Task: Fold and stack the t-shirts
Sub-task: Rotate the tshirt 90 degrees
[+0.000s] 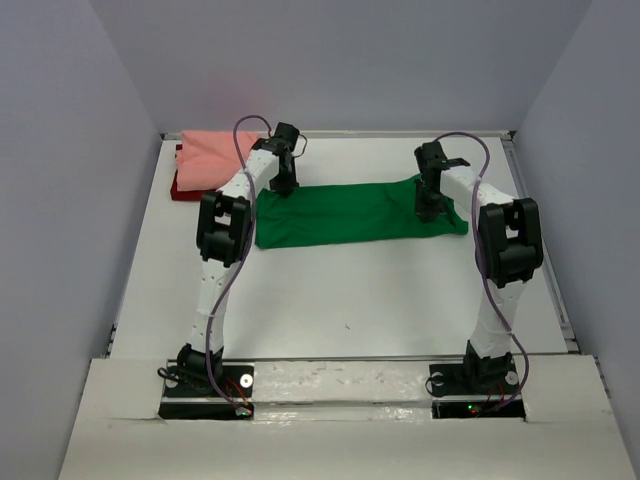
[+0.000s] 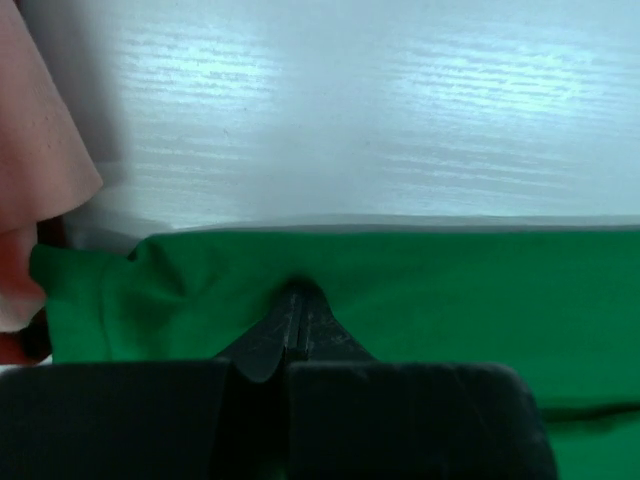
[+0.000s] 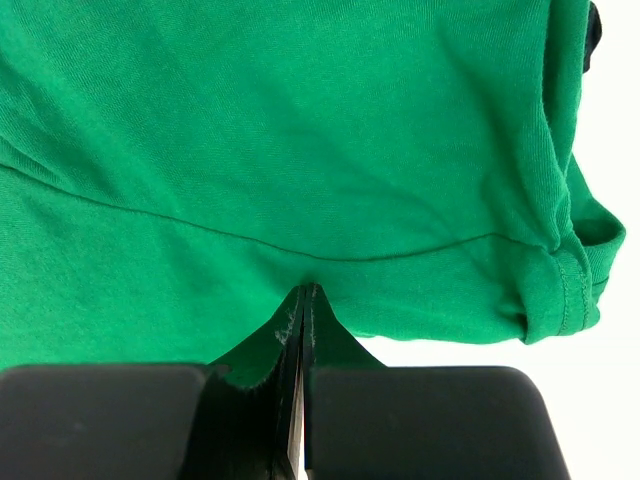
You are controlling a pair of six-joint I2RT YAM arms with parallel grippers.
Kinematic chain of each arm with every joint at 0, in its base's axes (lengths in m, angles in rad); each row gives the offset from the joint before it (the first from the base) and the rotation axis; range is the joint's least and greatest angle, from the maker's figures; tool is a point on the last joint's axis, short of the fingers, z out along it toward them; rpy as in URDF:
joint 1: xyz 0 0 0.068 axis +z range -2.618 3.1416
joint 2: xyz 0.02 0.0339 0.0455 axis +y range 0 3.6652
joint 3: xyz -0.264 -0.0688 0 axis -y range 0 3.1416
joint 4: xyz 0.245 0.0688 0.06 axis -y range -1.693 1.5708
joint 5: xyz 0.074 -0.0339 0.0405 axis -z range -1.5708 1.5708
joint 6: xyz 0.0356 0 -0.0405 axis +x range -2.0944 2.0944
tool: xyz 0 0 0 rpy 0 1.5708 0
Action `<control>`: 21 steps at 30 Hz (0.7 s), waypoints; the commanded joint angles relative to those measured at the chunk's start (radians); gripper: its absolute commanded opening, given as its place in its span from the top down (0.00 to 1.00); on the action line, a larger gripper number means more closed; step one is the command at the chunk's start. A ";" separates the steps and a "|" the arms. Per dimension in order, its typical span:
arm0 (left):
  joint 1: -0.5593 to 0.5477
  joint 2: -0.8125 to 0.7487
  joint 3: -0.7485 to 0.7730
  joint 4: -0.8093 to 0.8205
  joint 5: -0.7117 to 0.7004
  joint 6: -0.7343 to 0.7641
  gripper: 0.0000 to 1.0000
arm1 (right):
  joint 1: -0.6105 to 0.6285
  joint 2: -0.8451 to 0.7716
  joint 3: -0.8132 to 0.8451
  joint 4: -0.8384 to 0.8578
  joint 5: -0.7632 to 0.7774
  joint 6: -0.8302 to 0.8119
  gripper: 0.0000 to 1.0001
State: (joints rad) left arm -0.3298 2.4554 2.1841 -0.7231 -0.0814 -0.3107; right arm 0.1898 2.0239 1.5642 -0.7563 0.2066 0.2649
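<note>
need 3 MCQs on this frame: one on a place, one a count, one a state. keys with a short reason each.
1. Where is the salmon pink t-shirt?
A. In the far-left corner of the table, on the dark red t-shirt
B. At the near edge, by the arm bases
C. Hanging off the right side

2. How many t-shirts are in view?
A. One
B. Two
C. Three

3. What state are the left hand and right hand in?
A. Both open over bare table
B. Both shut on the green t-shirt
C. Only the left one shut

Key:
1 A: the pink cloth lies over the dark red one by the far-left wall.
2 C: pink, dark red and green.
3 B: each wrist view shows closed jaws pinching green cloth.
</note>
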 commanded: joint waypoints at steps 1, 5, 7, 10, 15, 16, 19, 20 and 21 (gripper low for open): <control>0.003 -0.007 0.019 -0.041 0.028 0.010 1.00 | 0.000 -0.014 0.039 -0.034 0.023 0.013 1.00; 0.003 -0.027 -0.049 -0.022 0.029 -0.007 1.00 | 0.000 0.005 0.040 -0.040 0.020 0.014 1.00; 0.003 -0.033 -0.078 -0.024 0.031 -0.019 1.00 | 0.000 0.021 0.048 -0.049 0.016 0.013 1.00; 0.003 -0.041 -0.119 -0.035 0.037 -0.034 1.00 | 0.000 0.056 0.063 -0.066 0.022 0.011 1.00; 0.002 -0.107 -0.263 0.027 0.039 -0.051 1.00 | 0.000 0.104 0.082 -0.078 0.011 -0.001 1.00; 0.003 -0.125 -0.285 0.031 0.035 -0.056 1.00 | 0.000 0.119 0.086 -0.084 0.013 -0.003 1.00; 0.000 -0.145 -0.355 0.036 0.043 -0.067 1.00 | 0.000 0.143 0.103 -0.092 0.016 -0.009 1.00; 0.000 -0.151 -0.366 0.037 0.042 -0.071 1.00 | 0.000 0.148 0.109 -0.094 0.020 -0.009 1.00; -0.003 -0.157 -0.382 0.040 0.043 -0.073 1.00 | 0.000 0.153 0.114 -0.094 0.022 -0.010 1.00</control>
State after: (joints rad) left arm -0.3267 2.3051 1.8915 -0.5858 -0.0593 -0.3676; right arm 0.1898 2.1284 1.6428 -0.8257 0.2111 0.2623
